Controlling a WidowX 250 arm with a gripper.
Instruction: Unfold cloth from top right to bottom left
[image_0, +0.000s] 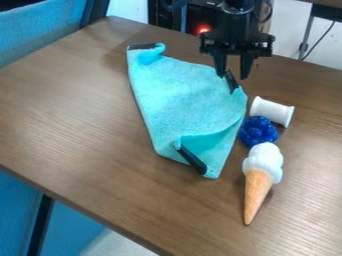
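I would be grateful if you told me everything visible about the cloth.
The cloth is turquoise and looks soft and lightly textured, with black strips at its upper-left, right and lower corners. It lies partly folded on the wood-grain table, its upper-left corner curled and a fold near its lower end. The open gripper hangs at the right corner's strip; whether they touch is unclear.
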